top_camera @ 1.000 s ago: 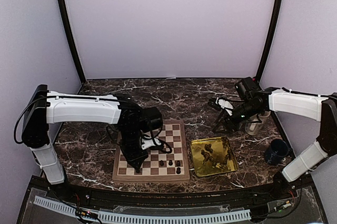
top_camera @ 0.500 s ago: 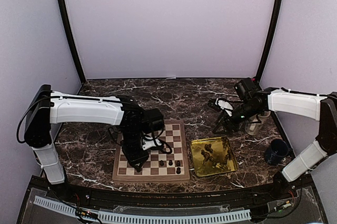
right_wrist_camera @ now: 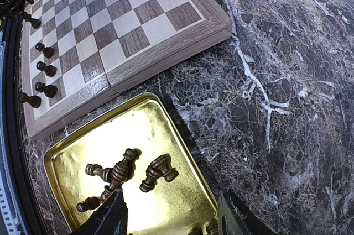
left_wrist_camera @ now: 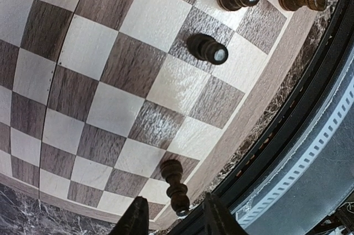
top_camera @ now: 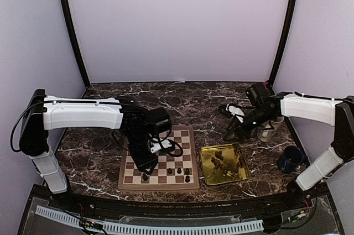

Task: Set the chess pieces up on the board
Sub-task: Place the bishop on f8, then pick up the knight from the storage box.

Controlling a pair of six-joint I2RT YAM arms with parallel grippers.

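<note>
Left gripper over board, fingers spread, gripping nothing. Pawn stands between them on near-edge row, others further along. We judge this placement as good as done. Right gripper wide, empty, above tray of loose pieces. Next: we descend on one piece and pinch it cleanly.

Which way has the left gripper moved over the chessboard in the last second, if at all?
Yes: the left gripper has pulled back slightly from the board's near edge, toward its middle, uncovering more of one chess piece.
</note>
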